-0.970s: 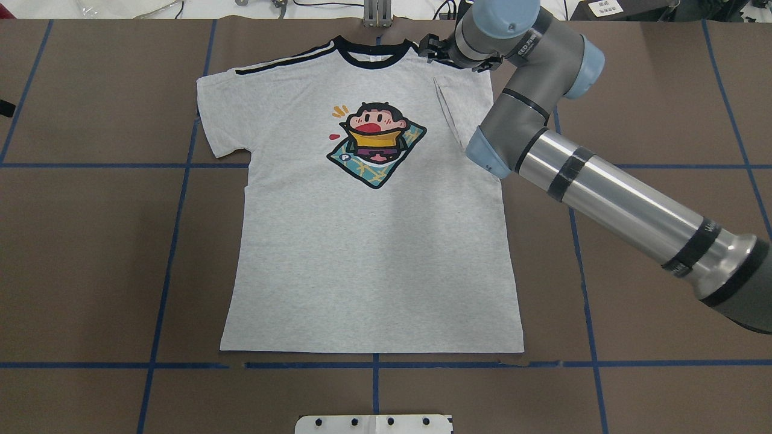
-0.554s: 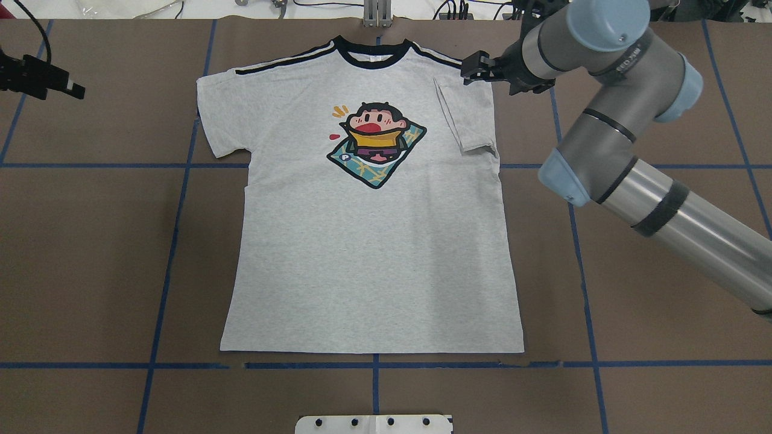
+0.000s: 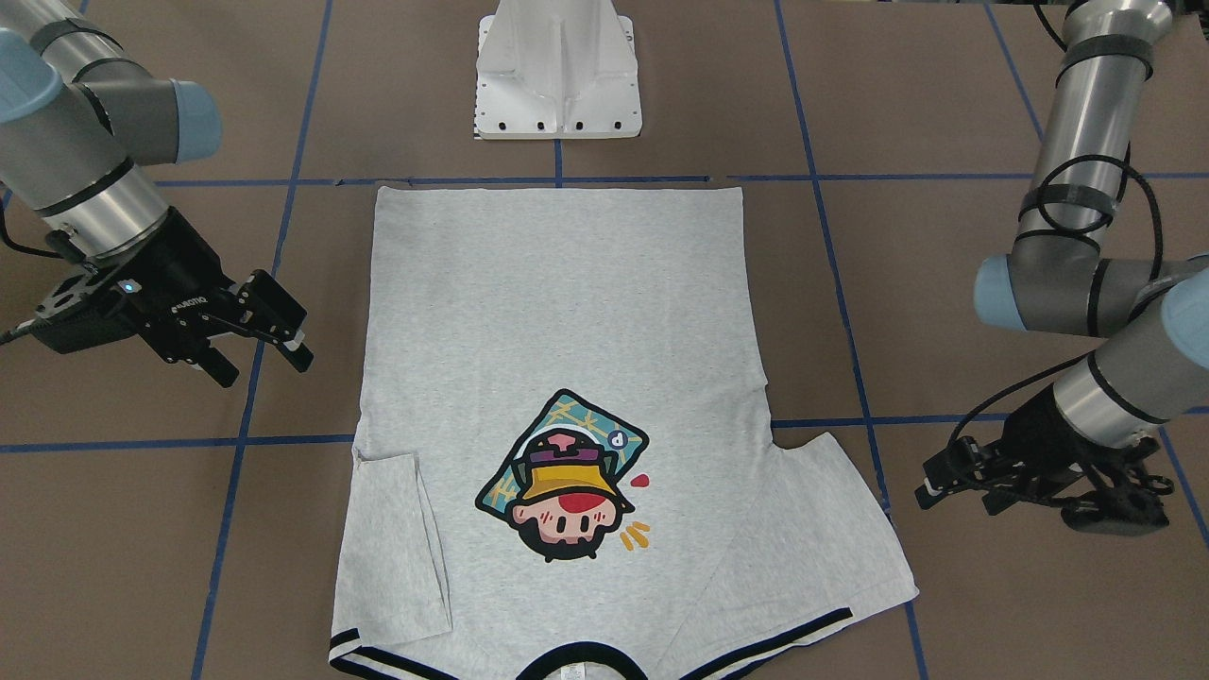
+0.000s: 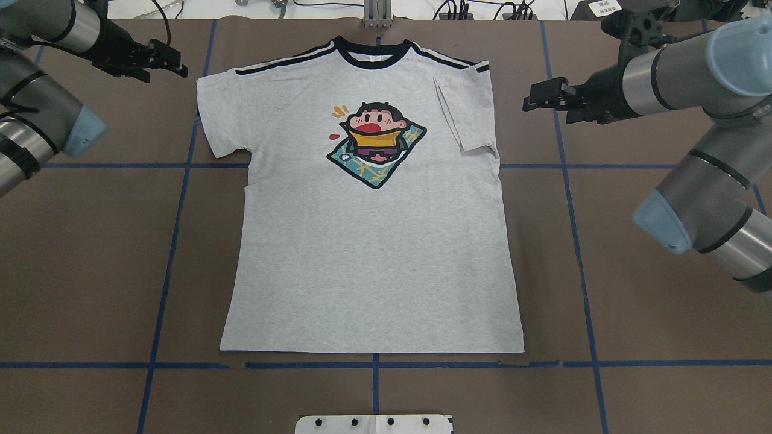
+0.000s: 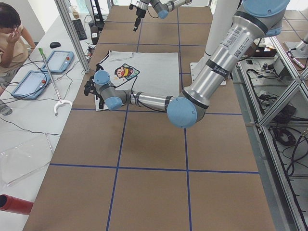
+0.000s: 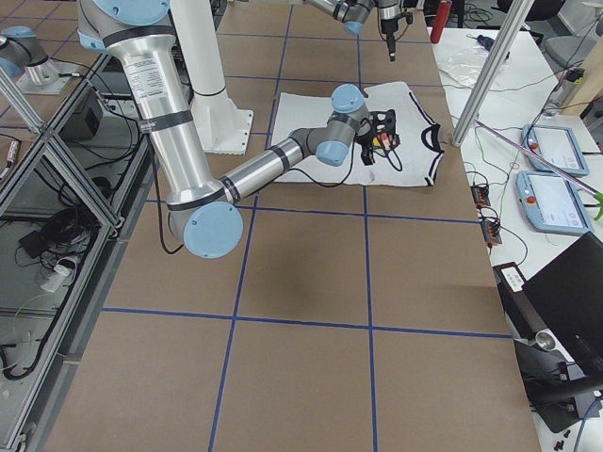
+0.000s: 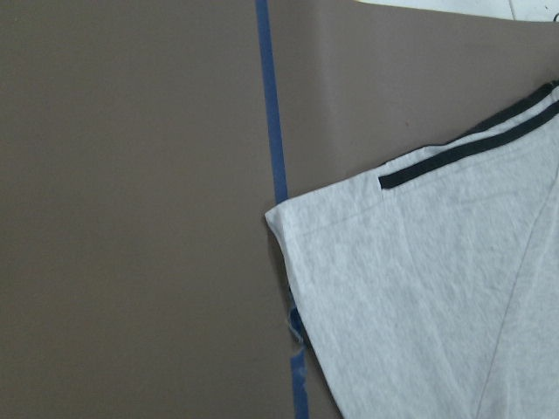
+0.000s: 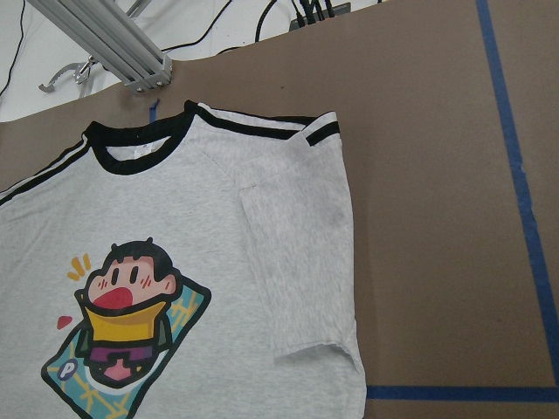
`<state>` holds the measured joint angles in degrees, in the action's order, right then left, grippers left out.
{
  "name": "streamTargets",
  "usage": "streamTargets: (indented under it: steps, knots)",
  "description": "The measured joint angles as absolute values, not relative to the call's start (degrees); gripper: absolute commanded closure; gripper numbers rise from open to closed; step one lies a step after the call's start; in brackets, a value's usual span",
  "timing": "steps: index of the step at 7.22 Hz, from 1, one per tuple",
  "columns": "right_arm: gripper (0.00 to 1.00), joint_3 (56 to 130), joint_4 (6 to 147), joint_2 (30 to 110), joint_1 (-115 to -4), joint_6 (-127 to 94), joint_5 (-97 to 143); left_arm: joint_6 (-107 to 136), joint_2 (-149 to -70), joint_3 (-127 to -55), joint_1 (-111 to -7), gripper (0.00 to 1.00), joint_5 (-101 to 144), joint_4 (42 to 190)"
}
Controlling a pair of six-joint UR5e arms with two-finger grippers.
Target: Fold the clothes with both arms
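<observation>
The grey T-shirt (image 4: 374, 259) lies flat, print up, collar at the far edge. It also shows in the front view (image 3: 567, 312). Its right sleeve (image 4: 470, 114) is folded in over the body; the right wrist view shows that fold (image 8: 301, 253). Its left sleeve (image 4: 220, 114) lies spread out. My right gripper (image 4: 534, 96) is open and empty, just right of the folded sleeve, off the cloth. My left gripper (image 4: 174, 60) is open and empty, just left of the spread sleeve's shoulder corner (image 7: 419, 279). Neither touches the shirt.
The white pedestal base (image 4: 374, 424) sits at the near edge, just past the shirt's hem. Blue tape lines (image 4: 175, 211) cross the brown table. An aluminium post (image 4: 377, 12) stands behind the collar. A person (image 5: 9, 33) sits beyond the far edge.
My right gripper has pulled back to the right, off the shirt's folded sleeve. My left arm has come in from the left edge to the shirt's far left corner.
</observation>
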<state>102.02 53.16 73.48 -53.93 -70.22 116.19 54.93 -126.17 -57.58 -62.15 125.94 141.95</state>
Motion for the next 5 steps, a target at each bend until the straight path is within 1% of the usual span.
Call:
streamTargets:
  steps: [2,3,5]
  knots:
    - [0.0,104.05,52.62,76.4,-55.86,-71.08,115.74,57.41,-131.76,-46.96,-60.02,0.26,118.6,147.17]
    - [0.0,104.25,52.52,76.92,-56.18,-71.16,115.6,57.62,-133.39,-42.71,-59.65,0.32,117.62,149.43]
    - [0.0,104.04,52.48,77.32,-56.17,-71.21,115.05,57.66,-135.4,-37.62,-58.99,0.44,117.08,151.14]
